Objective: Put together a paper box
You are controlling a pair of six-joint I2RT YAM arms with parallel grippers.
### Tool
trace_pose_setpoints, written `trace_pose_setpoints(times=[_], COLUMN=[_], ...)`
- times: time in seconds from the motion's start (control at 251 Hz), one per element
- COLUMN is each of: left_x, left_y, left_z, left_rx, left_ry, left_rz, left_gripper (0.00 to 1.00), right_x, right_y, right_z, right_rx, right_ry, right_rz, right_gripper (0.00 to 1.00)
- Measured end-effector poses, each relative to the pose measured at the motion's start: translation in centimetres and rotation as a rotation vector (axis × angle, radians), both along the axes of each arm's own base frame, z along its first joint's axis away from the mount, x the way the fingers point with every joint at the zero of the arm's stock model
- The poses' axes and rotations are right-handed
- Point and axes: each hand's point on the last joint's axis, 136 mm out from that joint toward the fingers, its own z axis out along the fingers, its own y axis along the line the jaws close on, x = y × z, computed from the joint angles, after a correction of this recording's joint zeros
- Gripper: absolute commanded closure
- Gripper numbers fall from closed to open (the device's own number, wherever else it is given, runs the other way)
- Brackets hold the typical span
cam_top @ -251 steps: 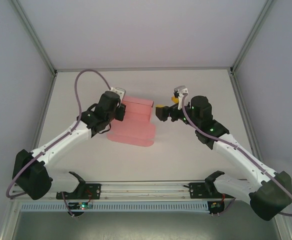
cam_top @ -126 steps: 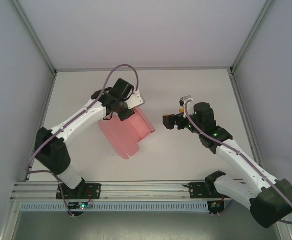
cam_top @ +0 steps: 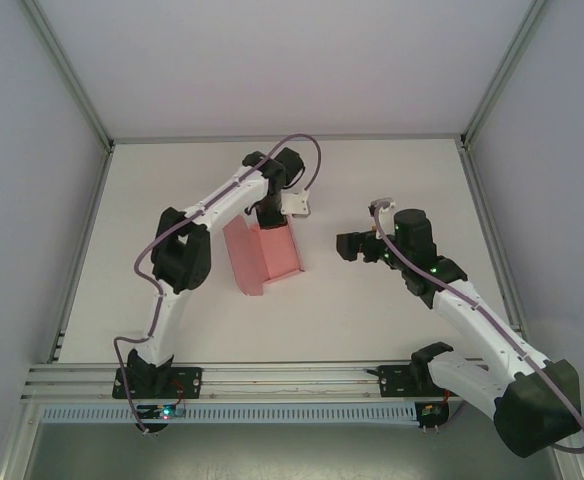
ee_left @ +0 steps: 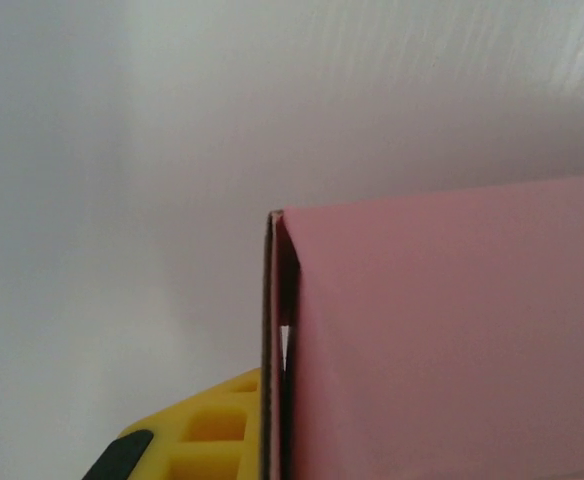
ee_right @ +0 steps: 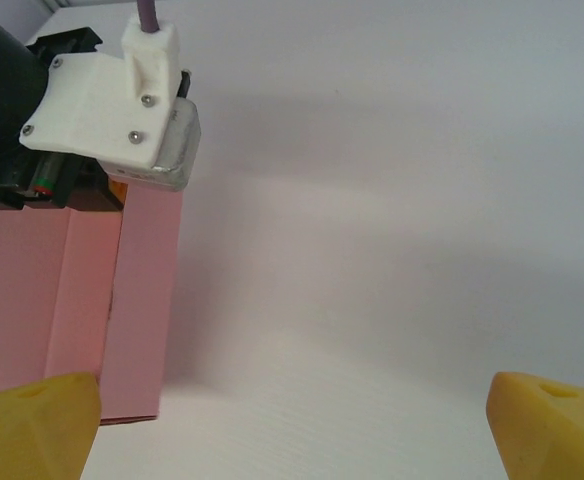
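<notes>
We are reaching our left arm far out over the white table. Our left gripper is pinching the far edge of the paper box, with its jaws pressed together on the thin pink card.

The paper box is lying a little left of the table's centre, running from the gripper back toward our bases. It is only partly folded: lengthwise creases are dividing it into long panels, and one side panel is standing at an angle to the rest. We cannot tell whether its near end is touching the table.

In our left wrist view, the pink card is filling the lower right, and we are seeing one folded edge end-on. A yellow finger is sitting just beside that edge.

Our right gripper is hovering to the right of the paper box, apart from it and pointing toward it. Its jaws are spread wide and gripping nothing. In our right wrist view, its yellow fingertips are showing in the two lower corners, with bare table between them and the pink panels at left.
</notes>
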Motion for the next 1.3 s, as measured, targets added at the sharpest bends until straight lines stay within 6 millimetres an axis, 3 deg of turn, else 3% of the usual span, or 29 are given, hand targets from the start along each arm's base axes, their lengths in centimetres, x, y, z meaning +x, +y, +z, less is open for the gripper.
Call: trace_pose_setpoints(times=[0.132, 0.192, 0.339, 0.423, 0.523, 0.559, 0.579, 0.591, 0.862, 0.994, 1.129, 1.297], left_x=[-0.2, -0.2, 0.1, 0.4, 0.5, 0.5, 0.5, 0.4, 0.5, 0.9, 1.6, 3.2], left_y=[-1.0, -1.7, -3.4, -4.0, -4.4, -4.4, -4.4, -4.4, -4.6, -5.1, -6.1, -7.1], left_z=[-1.5, -1.9, -2.7, -3.3, -3.7, -3.7, -3.7, -3.7, -3.3, -1.8, 1.7, 8.4], left_rx=[0.024, 0.029, 0.028, 0.033, 0.034, 0.035, 0.036, 0.036, 0.024, -0.010, -0.088, -0.242], left_ry=[0.038, 0.045, 0.036, 0.033, 0.037, 0.039, 0.039, 0.040, 0.033, -0.002, -0.074, -0.215], left_rz=[-0.035, -0.056, -0.088, -0.091, -0.085, -0.078, -0.081, -0.074, -0.031, 0.003, 0.057, 0.218], left_gripper=[0.90, 0.78, 0.74, 0.64, 0.43, 0.24, 0.04, 0.00, 0.00, 0.00, 0.00, 0.00], right_x=[-0.2, -0.2, -0.2, -0.4, -0.5, -0.5, -0.5, -0.5, -0.5, -0.7, -0.8, -0.6], right_y=[-0.7, -1.0, -1.4, -1.6, -1.8, -1.9, -1.9, -1.9, -2.3, -2.4, -2.2, -1.8], right_z=[-0.5, -0.5, -0.9, -1.3, -1.6, -1.7, -1.7, -1.7, -2.0, -2.6, -2.6, -2.6], right_rx=[-0.002, -0.001, 0.003, 0.002, 0.001, 0.001, 0.001, 0.001, -0.002, -0.006, -0.006, -0.023], right_ry=[0.007, 0.005, 0.016, 0.023, 0.029, 0.030, 0.030, 0.031, 0.035, 0.049, 0.042, 0.009], right_rz=[-0.019, -0.028, -0.040, -0.043, -0.049, -0.050, -0.051, -0.051, -0.061, -0.064, -0.049, -0.006], right_gripper=[0.02, 0.02, 0.02, 0.02, 0.02, 0.02, 0.02, 0.02, 0.02, 0.02, 0.02, 0.02])
